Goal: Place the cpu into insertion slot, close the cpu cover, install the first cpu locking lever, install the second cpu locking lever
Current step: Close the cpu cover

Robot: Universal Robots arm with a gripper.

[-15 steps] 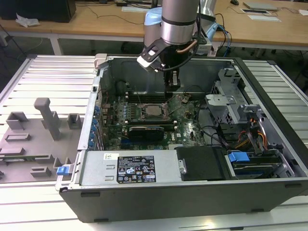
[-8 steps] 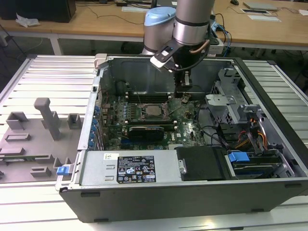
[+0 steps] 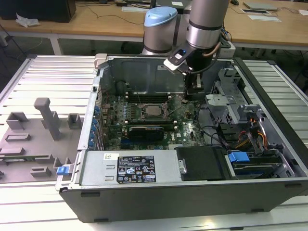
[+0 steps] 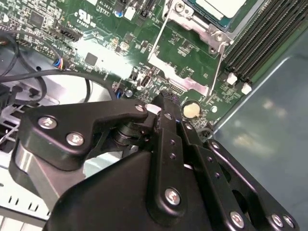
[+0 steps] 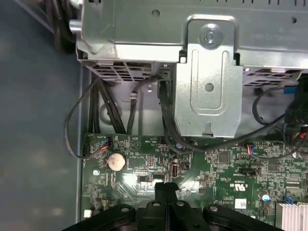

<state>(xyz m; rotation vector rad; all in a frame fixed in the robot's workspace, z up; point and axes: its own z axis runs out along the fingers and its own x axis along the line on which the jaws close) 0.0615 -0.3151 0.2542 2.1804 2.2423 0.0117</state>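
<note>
The cpu (image 3: 155,111) lies flat in the insertion slot (image 3: 144,115) in the middle of the green motherboard; in the second wrist view the cpu (image 4: 219,6) shows its pale metal top. The cpu cover (image 3: 174,103) stands swung open on the gripper's side of the socket, and green board shows through the window of its thin frame (image 4: 158,38). A wire locking lever (image 4: 220,62) runs along the frame's edge. My gripper (image 3: 191,97) hangs just above the board beside the open cover, toward the exterior view's right. Its black fingers (image 5: 166,191) are pressed together with nothing between them.
A grey metal drive cage (image 5: 207,86) with black cables (image 5: 120,120) stands to the right of the gripper in the exterior view. A coin battery (image 4: 191,110) sits close to the fingertips. Long black memory slots (image 4: 262,38) flank the socket. The power supply (image 3: 137,168) and the case walls bound the board.
</note>
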